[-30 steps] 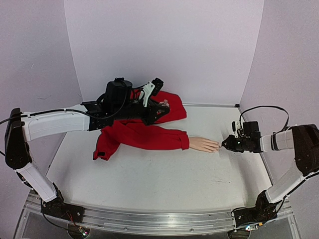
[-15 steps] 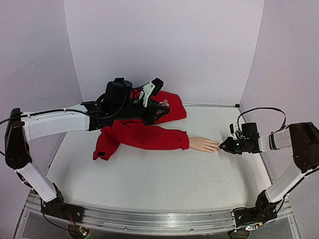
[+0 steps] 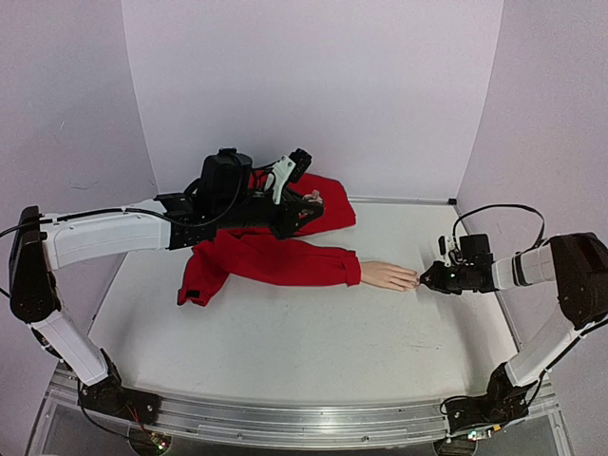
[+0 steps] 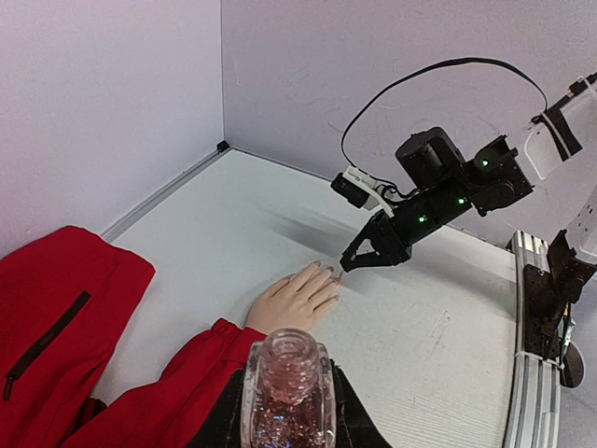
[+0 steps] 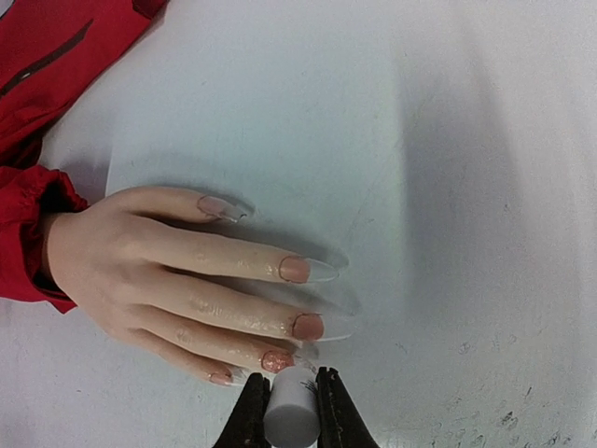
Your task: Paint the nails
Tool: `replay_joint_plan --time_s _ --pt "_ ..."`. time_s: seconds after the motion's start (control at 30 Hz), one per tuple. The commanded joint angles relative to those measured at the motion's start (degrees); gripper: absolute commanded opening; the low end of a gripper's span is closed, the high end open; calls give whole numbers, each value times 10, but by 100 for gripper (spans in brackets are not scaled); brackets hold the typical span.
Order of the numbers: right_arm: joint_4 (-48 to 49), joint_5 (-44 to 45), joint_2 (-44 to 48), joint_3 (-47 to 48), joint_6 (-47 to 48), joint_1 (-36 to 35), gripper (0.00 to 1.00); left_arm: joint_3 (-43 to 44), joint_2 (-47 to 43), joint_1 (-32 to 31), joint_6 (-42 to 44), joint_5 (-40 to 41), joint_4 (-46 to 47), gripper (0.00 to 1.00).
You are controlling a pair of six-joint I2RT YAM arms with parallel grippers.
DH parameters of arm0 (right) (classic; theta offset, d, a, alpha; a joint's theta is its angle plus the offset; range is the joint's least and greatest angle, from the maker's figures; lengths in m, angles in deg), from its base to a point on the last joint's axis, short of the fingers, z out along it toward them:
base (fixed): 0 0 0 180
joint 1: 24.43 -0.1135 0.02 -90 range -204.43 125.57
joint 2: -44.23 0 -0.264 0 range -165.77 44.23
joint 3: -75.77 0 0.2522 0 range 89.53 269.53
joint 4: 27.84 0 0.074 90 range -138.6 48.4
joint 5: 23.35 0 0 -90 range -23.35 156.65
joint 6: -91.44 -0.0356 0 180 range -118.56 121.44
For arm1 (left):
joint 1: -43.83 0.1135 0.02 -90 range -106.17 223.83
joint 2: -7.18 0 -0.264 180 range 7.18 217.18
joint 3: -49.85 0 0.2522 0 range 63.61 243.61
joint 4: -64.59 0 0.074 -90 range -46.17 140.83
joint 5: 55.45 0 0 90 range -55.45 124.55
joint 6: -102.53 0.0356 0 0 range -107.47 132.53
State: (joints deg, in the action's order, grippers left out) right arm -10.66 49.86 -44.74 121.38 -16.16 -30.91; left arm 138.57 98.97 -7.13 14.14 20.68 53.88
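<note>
A pale mannequin hand with a red sleeve lies palm down on the white table. Its nails show in the right wrist view; the ring-finger nail carries pink glitter. My right gripper is shut on a white brush cap, with the brush tip at the ring-finger nail. It also shows in the left wrist view. My left gripper is shut on an open bottle of pink glitter polish, held above the sleeve.
A red jacket is bunched at the back under my left arm. White walls close in the back and sides. A metal rail runs along the near table edge.
My right gripper has shifted slightly left toward the fingertips. My left arm has not moved.
</note>
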Motion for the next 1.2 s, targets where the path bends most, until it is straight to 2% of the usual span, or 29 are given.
replay_joint_plan --time_s 0.0,0.9,1.17 --pt "3 12 2 11 -3 -3 0 15 -25 -2 7 -5 30 0" --pt "-19 32 -1 20 -10 -3 0 14 -27 -2 6 -5 30 0" --pt "-17 28 28 7 -2 -2 0 13 -28 -2 5 -5 30 0"
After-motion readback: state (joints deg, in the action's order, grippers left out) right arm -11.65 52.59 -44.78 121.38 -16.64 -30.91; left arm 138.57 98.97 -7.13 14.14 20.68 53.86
